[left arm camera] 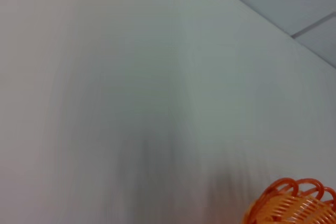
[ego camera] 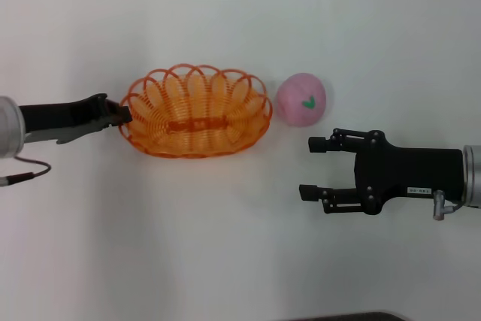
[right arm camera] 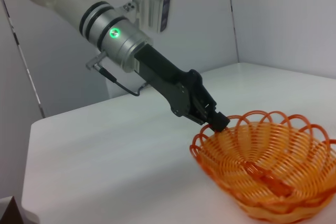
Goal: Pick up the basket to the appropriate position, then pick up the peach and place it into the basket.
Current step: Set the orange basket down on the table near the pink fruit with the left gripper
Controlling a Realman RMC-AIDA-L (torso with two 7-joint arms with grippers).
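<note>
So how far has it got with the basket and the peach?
Early. The left gripper is pinched on the basket rim, so positioning is in hand. The peach sits on the table beside it, untouched; the right gripper waits open nearby. Picking and placing remain.

orange basket (ego camera: 195,112), pink peach (ego camera: 301,99) with green mark, white table (ego camera: 225,246)

Bare table (ego camera: 225,246) between right gripper (ego camera: 314,168) and peach (ego camera: 301,100) — basket (ego camera: 195,110) just beside.
</note>
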